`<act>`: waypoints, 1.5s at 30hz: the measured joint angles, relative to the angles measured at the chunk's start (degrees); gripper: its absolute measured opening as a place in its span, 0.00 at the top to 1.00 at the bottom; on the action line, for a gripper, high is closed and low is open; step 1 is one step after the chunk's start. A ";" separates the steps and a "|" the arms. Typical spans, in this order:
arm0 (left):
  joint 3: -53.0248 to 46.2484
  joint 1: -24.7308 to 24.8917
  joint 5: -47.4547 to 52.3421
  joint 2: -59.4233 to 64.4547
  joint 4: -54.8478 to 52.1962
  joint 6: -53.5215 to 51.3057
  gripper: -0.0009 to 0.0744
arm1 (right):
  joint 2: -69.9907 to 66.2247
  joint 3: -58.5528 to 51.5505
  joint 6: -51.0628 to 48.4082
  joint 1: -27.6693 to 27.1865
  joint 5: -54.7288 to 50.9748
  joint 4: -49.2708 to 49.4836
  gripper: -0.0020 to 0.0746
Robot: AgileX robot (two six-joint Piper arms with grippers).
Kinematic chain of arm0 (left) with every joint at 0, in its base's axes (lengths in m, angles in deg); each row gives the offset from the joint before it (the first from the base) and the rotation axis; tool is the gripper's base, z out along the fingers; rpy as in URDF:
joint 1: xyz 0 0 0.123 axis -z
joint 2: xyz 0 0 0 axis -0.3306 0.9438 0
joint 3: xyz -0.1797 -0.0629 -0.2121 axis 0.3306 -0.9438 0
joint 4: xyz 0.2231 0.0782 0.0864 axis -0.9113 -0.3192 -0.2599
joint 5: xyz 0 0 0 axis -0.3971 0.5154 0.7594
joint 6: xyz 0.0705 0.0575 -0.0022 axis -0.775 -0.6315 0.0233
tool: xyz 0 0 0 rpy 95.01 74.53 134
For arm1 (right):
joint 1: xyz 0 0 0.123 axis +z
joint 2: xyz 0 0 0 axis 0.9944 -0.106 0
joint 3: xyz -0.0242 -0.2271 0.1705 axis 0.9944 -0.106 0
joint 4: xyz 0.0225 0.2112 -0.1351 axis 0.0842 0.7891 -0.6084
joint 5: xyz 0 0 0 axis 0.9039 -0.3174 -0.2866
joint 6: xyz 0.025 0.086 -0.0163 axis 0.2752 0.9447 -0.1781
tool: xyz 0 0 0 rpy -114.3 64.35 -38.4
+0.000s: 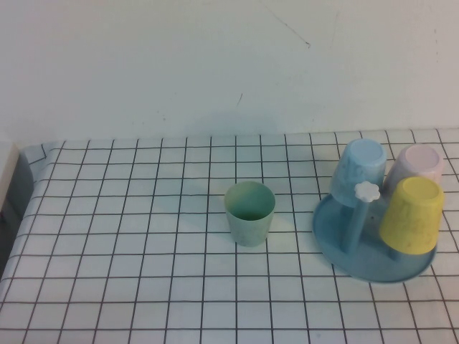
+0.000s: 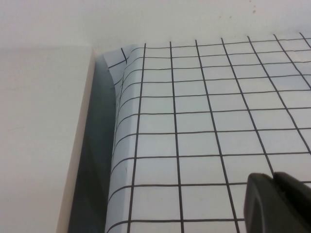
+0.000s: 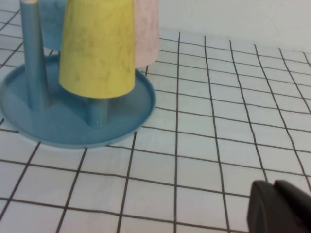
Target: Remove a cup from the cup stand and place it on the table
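Observation:
The pale mint-green cup [image 1: 249,213] stands upright, mouth up, on the gridded table [image 1: 129,236] near its middle. The blue cup stand [image 1: 337,247] sits to its right, with a white flower knob [image 1: 367,191] on one peg. The stand also shows in the right wrist view [image 3: 58,128]. My left gripper [image 2: 273,175] is shut and empty, low over the table's near left part. My right gripper [image 3: 273,183] is shut and empty, over bare cloth on the near side of the stand. Neither arm shows in the high view.
A light blue cup [image 1: 358,172], a pink cup [image 1: 419,163] and a yellow cup [image 1: 412,215] hang upside down on the stand's pegs. The cloth drops off at the table's left edge [image 2: 119,145], beside a white ledge [image 2: 39,136]. A white wall runs behind.

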 joint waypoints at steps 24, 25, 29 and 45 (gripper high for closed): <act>0.00 0.00 0.12 0.00 0.00 0.00 0.99 | 0.00 0.00 1.92 -0.26 0.00 0.05 0.98; 0.00 0.00 0.12 0.00 0.00 0.00 0.99 | 0.00 0.00 1.92 -0.26 0.00 0.05 0.98; 0.02 0.00 0.12 0.00 0.00 0.00 0.99 | 0.00 0.00 1.96 -0.26 0.00 0.05 0.98; 0.02 0.00 0.12 0.00 0.00 0.15 0.99 | 0.00 0.00 1.96 -0.26 0.00 0.05 0.98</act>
